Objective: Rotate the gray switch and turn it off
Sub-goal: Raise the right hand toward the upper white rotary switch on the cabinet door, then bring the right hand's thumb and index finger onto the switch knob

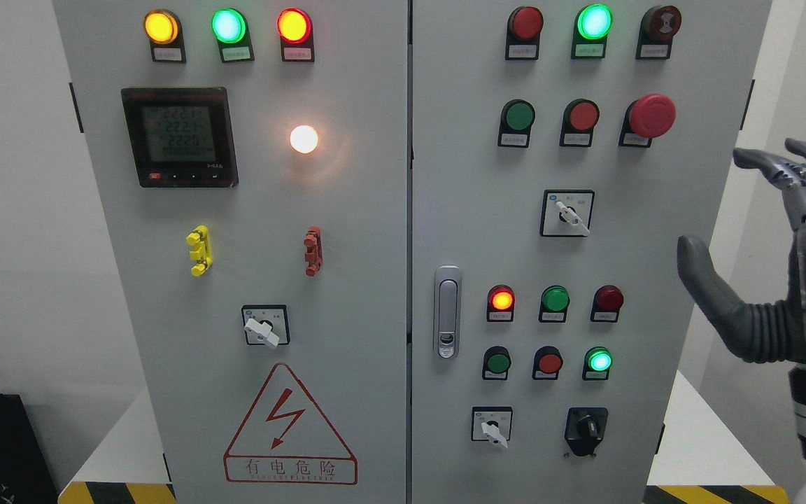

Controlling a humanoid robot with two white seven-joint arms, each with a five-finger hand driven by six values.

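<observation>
Three pale grey rotary switches sit on the cabinet front. One is on the left door. Another is mid-right on the right door, and the third sits low on that door. All three handles point down and to the right. My right hand is raised beside the cabinet's right edge, with fingers spread and thumb out, holding nothing. It is well to the right of the nearest switch and touches none of them. My left hand is out of the picture.
A black rotary switch sits beside the low grey one. Lit lamps, push buttons and a red mushroom stop button fill the right door. A door latch is also there; a meter and a warning triangle are on the left door.
</observation>
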